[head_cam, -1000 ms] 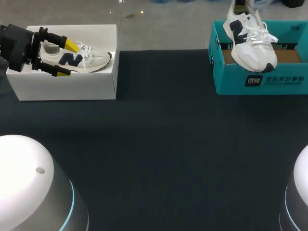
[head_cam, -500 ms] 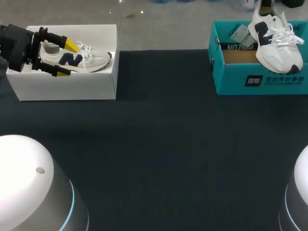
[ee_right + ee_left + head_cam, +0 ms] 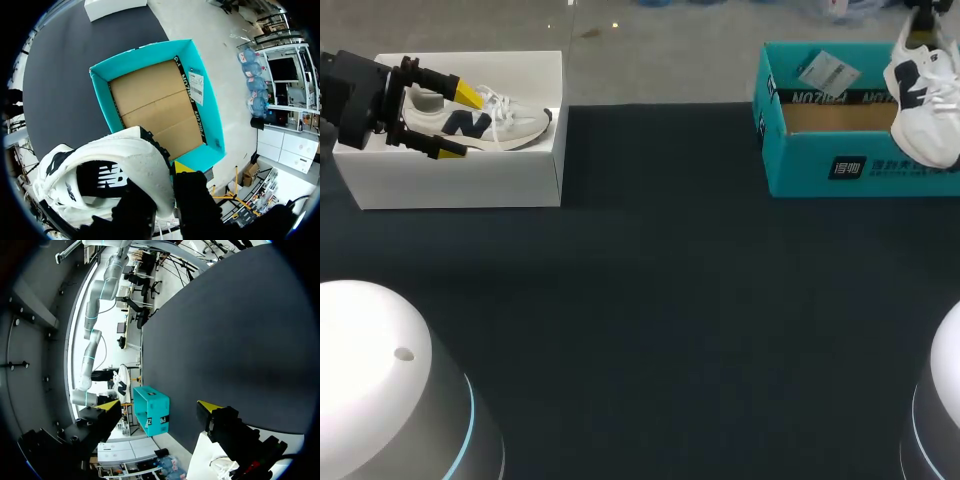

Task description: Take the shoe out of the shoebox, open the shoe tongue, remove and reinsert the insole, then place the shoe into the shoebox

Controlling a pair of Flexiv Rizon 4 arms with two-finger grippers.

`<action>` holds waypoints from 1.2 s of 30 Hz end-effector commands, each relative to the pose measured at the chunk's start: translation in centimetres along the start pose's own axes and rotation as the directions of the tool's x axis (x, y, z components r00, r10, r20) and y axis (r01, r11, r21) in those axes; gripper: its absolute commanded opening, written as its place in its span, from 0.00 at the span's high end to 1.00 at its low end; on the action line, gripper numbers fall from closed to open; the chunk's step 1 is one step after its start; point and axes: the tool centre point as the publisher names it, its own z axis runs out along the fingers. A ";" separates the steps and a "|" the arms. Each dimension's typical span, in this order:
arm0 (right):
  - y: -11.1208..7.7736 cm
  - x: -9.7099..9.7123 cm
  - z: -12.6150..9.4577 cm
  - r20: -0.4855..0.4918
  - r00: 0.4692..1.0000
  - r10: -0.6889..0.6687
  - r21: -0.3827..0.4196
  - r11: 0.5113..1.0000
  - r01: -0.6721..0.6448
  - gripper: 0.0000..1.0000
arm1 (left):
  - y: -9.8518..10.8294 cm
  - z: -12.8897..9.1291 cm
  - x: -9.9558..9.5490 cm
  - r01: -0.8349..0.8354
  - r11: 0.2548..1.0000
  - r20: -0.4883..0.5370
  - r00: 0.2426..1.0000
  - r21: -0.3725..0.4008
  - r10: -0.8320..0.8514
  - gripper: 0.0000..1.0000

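The step in hand looks like the placing into the teal shoebox. The left tool point(image 3: 459, 122) hangs released, its yellow tips spread to either side of the boxed shoe point(image 3: 510, 122). If it is to lift, it should close squarely on the heel end and rise straight up, clear of the wall. The right tool point(image 3: 167, 180) is clenched on the lifted shoe point(image 3: 920, 95), which hangs toe-down beneath it, over the outer end of the teal shoebox point(image 3: 840, 165). My advice is to keep that grip firm, turn the shoe in line with the teal box, and lower it inside. As for containers, the white shoebox point(image 3: 460, 185) under the left tool holds its one shoe sitting on its sole. The teal one below the right tool holds only a paper tag point(image 3: 827, 72) on bare cardboard.
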 end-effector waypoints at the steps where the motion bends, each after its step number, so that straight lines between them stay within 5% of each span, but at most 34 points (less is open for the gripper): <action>1: -1.8 0.1 0.5 -0.008 0.999 0.034 0.005 0.999 -0.034 1.00 | 0.0 0.0 -0.1 0.000 1.000 -0.004 1.000 0.000 0.000 0.00; 15: -6.2 -2.9 2.8 -0.003 0.939 0.343 0.063 0.938 -0.342 1.00 | 0.0 0.0 -0.1 0.000 1.000 -0.004 1.000 0.000 0.000 0.00; 22: -7.4 -3.8 3.5 -0.043 0.833 0.551 0.142 0.829 -0.541 1.00 | 0.0 0.0 -0.1 0.000 1.000 -0.004 1.000 0.000 0.000 0.00; 31: -8.7 -2.9 2.9 0.027 0.707 0.707 0.138 0.698 -0.703 1.00 | 0.0 0.0 -0.1 0.000 1.000 -0.004 1.000 0.000 0.000 0.00; 36: -9.0 -2.4 3.0 0.075 0.564 0.823 0.137 0.551 -0.823 1.00 | 0.0 0.0 -0.1 0.000 1.000 -0.004 1.000 0.000 0.000 0.00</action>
